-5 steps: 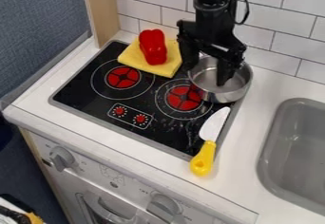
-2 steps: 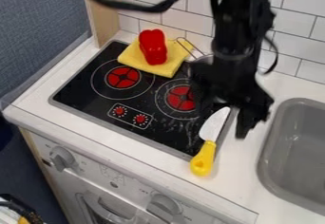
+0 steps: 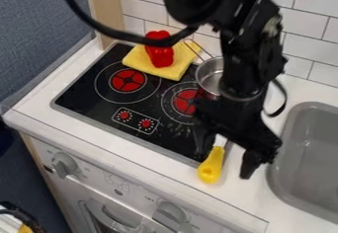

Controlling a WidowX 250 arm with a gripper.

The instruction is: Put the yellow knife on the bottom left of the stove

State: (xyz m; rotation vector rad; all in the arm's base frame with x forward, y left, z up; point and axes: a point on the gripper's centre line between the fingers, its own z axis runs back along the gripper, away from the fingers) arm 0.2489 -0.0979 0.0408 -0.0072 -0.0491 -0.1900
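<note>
The robot's hand [image 3: 226,155] hangs over the yellow knife [image 3: 211,165], fingers spread to either side, probably to grip it, at the near right corner of the stove [image 3: 84,97].

The black two-finger gripper [image 3: 223,163] hides most of the pale blade [image 3: 220,140] of the yellow-handled plastic knife [image 3: 210,167]. The blurred black arm [image 3: 245,54], cut off above, covers part of the silver metal pot [image 3: 208,77].
</note>
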